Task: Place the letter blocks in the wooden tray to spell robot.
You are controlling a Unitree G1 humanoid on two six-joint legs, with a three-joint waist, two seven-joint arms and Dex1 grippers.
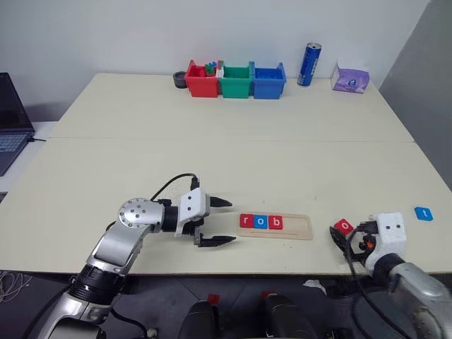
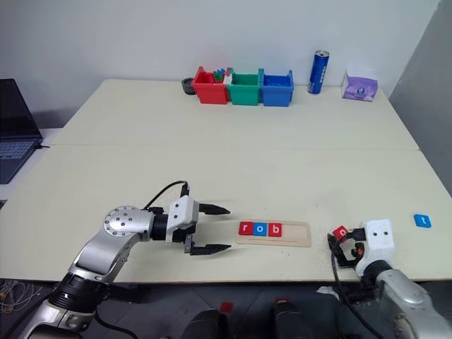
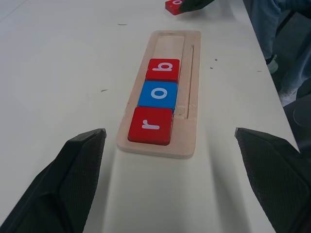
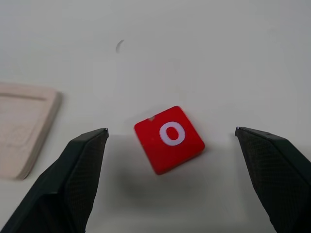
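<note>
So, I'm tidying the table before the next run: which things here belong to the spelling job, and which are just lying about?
Job:
- wooden tray
- tiles r, o, b in the tray
- red o tile on the table
- blue t tile on the table

Lying about:
- red bin, green bin, blue bin
- blue can
- purple packet
- laptop

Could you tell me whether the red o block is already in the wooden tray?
Out: the red o block lies on the table beside the wooden tray.
</note>
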